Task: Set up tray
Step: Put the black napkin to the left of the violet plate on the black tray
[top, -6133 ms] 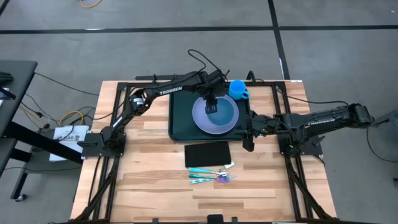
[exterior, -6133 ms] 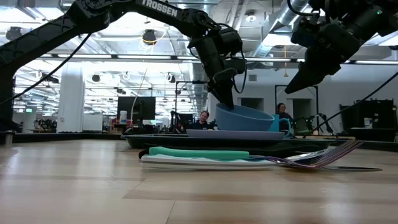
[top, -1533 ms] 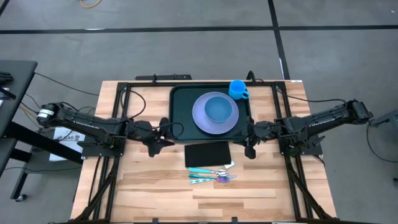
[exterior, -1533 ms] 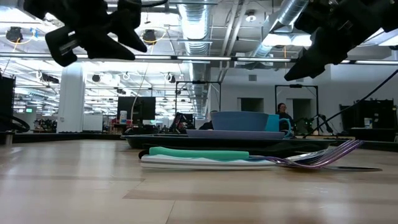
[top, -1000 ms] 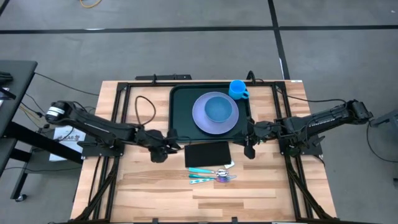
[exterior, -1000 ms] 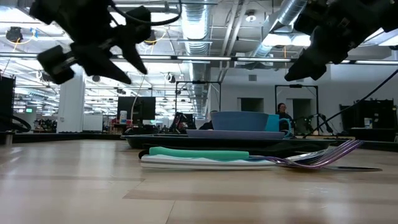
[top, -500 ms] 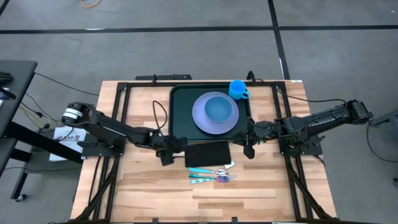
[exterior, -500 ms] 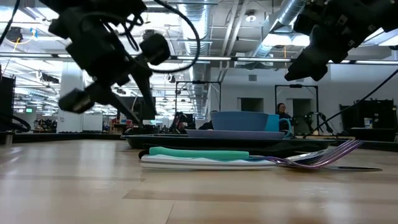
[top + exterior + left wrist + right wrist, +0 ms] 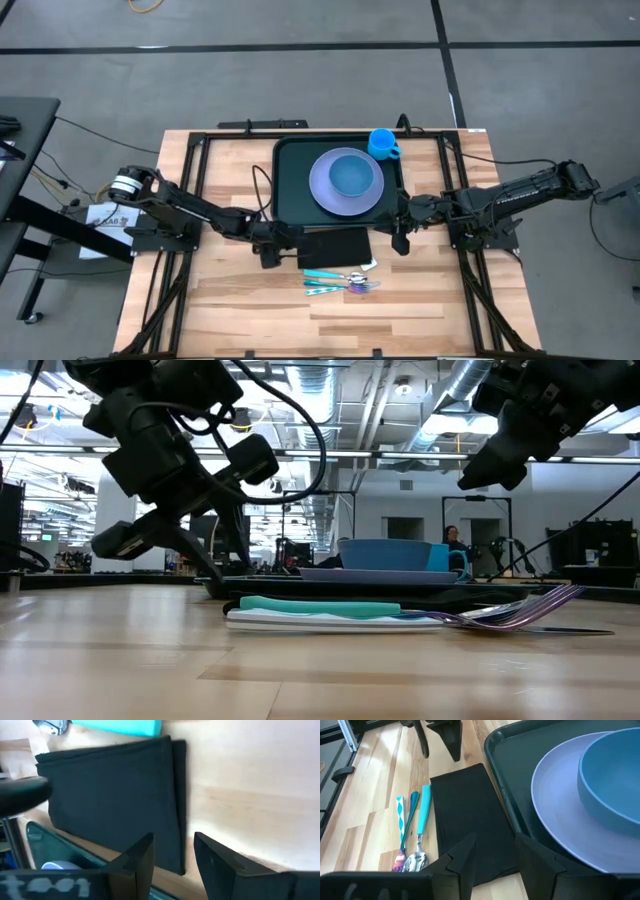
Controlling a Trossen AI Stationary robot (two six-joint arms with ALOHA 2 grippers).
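Observation:
The dark green tray (image 9: 288,192) sits at the table's far middle. It carries a lavender plate (image 9: 322,192) with a blue bowl (image 9: 350,175) on it, and a blue cup (image 9: 383,143) stands at its far right corner. A flat black cloth rectangle (image 9: 335,247) lies on the wood just near of the tray. My left gripper (image 9: 285,246) is open and low at the cloth's left edge (image 9: 177,805), its fingers astride that edge's far corner, not visibly touching. My right gripper (image 9: 400,234) is open above the tray's near right corner.
Three pieces of cutlery with teal handles (image 9: 340,281) lie side by side on the wood just near of the black cloth (image 9: 470,825), with their heads toward the right. Bare wood stretches to the left, right and near sides. Black frame rails border the table's sides.
My left arm has swung from over the plate back leftward toward the black cloth and sunk lower, ending with its open fingers at the cloth's left edge. The bowl, tilted in my left gripper before, now sits flat on the plate. The right arm has shifted slightly; the tray, the plate and the cup have kept still.

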